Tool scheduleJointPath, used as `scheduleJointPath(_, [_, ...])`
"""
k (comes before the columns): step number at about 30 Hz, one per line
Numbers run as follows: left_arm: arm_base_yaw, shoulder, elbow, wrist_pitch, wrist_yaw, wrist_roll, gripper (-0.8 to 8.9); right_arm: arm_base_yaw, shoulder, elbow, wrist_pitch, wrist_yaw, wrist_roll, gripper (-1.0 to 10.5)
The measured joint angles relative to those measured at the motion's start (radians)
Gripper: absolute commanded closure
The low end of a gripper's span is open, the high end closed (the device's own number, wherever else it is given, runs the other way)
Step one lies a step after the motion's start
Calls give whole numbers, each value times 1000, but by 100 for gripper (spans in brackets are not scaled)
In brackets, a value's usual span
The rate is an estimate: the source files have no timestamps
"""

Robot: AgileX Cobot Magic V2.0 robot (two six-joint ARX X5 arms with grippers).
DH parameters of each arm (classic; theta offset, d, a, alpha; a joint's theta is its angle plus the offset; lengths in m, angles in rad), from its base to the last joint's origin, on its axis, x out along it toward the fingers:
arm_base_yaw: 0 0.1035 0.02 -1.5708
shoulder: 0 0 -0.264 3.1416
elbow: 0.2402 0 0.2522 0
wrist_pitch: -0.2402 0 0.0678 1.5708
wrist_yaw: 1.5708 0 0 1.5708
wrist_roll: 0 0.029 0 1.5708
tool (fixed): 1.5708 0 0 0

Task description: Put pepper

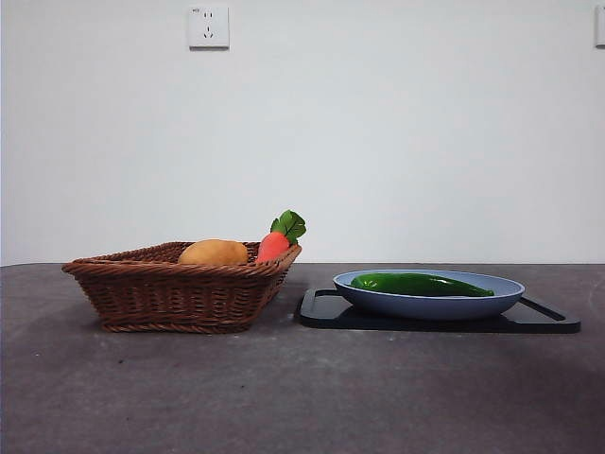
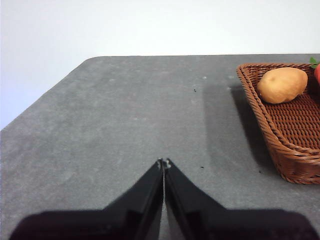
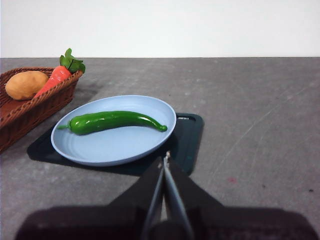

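While the left arm waited and the right arm moved, right gripper (image 3: pixel 164 159) jaws pressed together just short of the pale blue plate (image 3: pixel 107 145), glossy dark-green curved pepper (image 3: pixel 112 121) lay across it, left gripper (image 2: pixel 164 162) jaws likewise closed over bare table.

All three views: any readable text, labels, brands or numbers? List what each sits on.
No readable text in any view.
Wall socket: only slot holes show, no legible marking.
Black tray: a small pale mark near its corner, too small to read.
Pepper, blue plate, basket, potato, carrot: no labels.
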Motion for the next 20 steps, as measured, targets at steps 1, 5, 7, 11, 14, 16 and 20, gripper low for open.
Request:
scheduleJointPath(1, [0,0,0,0,0,0,805,0,-6,-6,0,0,3,935])
scheduleJointPath(5, [0,0,0,0,0,0,805,0,-8,-14,-10,0,6,935])
scheduleJointPath(7, [0,0,0,0,0,0,805,0,-8,-14,-10,2,9,935])
scheduleJointPath(11, [0,0,0,0,0,0,805,0,-8,-14,-10,3,9,935])
scheduleJointPath(14, [0,0,0,0,0,0,805,0,-8,-14,-10,2,9,935])
scheduleJointPath(16, [0,0,0,0,0,0,805,0,-8,-14,-9,3,9,935])
scheduleJointPath(20, [0,0,0,0,0,0,805,0,-8,-14,-9,2,9,935])
